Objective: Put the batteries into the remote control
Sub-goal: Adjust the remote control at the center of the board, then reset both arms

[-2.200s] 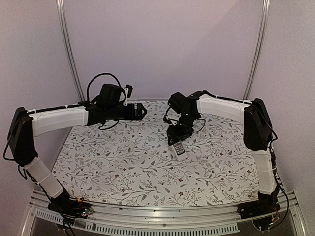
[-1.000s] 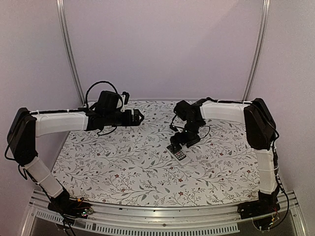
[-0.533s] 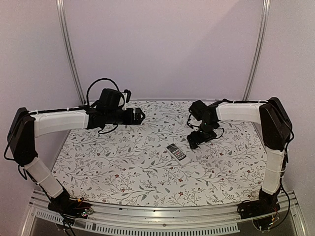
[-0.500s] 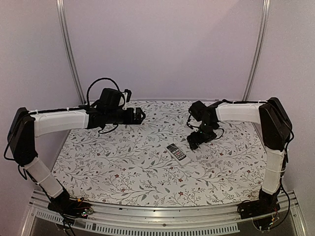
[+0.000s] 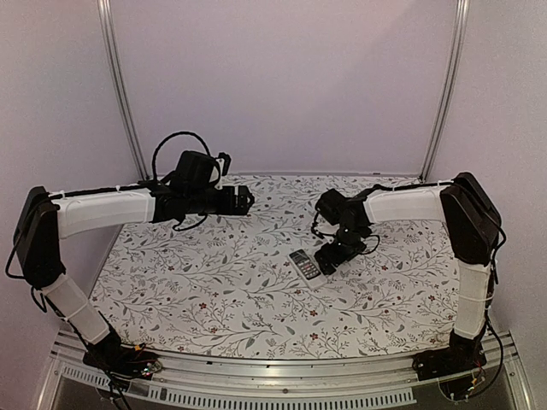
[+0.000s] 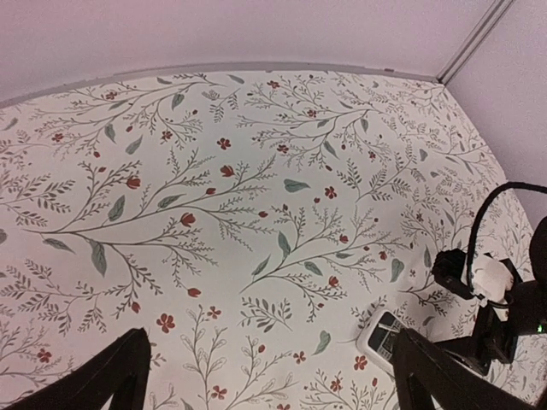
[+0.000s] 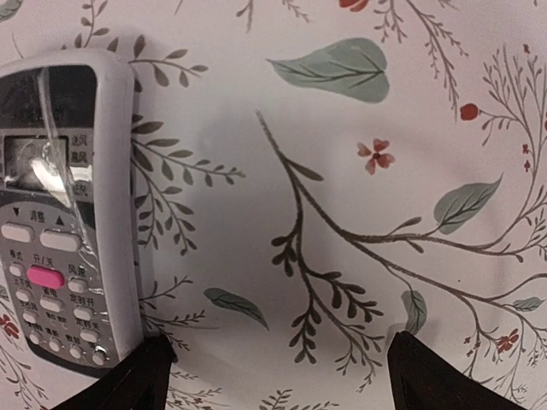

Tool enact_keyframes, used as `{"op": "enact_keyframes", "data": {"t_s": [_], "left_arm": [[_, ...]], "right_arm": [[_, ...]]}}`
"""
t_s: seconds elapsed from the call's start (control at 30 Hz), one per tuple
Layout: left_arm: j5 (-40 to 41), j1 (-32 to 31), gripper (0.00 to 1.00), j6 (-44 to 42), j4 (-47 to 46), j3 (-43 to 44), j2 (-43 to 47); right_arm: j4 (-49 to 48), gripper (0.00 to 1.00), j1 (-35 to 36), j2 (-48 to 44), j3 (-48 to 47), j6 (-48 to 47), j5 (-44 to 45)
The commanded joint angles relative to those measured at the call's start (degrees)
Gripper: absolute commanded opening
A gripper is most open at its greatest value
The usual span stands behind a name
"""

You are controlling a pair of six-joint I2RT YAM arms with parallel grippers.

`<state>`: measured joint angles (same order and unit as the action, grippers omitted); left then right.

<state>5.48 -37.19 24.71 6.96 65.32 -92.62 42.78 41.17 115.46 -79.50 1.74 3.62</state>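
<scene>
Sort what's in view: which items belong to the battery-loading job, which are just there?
Job: remote control, buttons up; right gripper, open, just beside it. No batteries visible in any view.
Just there: floral tablecloth; left gripper, open, well away from the remote; metal frame posts.

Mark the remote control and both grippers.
remote control (image 7: 68,222): right wrist view, middle of button face.
right gripper (image 7: 286,380): right wrist view, midway between fingertips.
left gripper (image 6: 265,384): left wrist view, midway between fingertips.
</scene>
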Motion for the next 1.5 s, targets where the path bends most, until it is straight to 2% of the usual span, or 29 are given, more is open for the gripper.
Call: {"op": "enact_keyframes", "data": {"t_s": [0.0,0.47,0.67,0.83,1.03,1.17,1.3,1.47], "left_arm": [[0.8,-0.5,0.99,-0.5,1.5,1.3,0.1],[-0.2,-0.4,0.99,-0.2,2.1,2.2,-1.0],[-3.3,0.1,0.99,0.1,2.9,3.7,-1.6],[-5.0,2.0,0.99,-2.0,5.9,6.5,-1.7],[-6.9,6.3,1.00,-1.7,8.0,9.1,-1.5],[-3.7,7.5,1.00,-2.8,10.1,9.5,-0.9],[-2.0,8.0,1.00,-2.5,10.4,6.0,-0.2],[-3.6,8.0,1.00,0.5,6.6,-2.0,-0.1]], "right_arm": [[-2.3,0.89,1.5,0.4,2.0,1.2,-7.2],[-5.6,0.90,4.3,0.2,2.7,5.5,-12.8],[-5.3,0.92,3.6,-2.5,3.8,5.3,-12.8],[-8.6,0.99,-0.4,-10.9,5.8,5.9,-15.9],[-12.6,0.99,-7.5,-21.6,6.6,6.0,-18.0],[-17.9,0.99,-12.4,-26.7,10.9,6.4,-17.6],[-24.4,0.99,-16.1,-30.4,18.1,7.6,-16.2],[-33.0,0.99,-18.4,-32.0,27.5,10.5,-17.2]]}}
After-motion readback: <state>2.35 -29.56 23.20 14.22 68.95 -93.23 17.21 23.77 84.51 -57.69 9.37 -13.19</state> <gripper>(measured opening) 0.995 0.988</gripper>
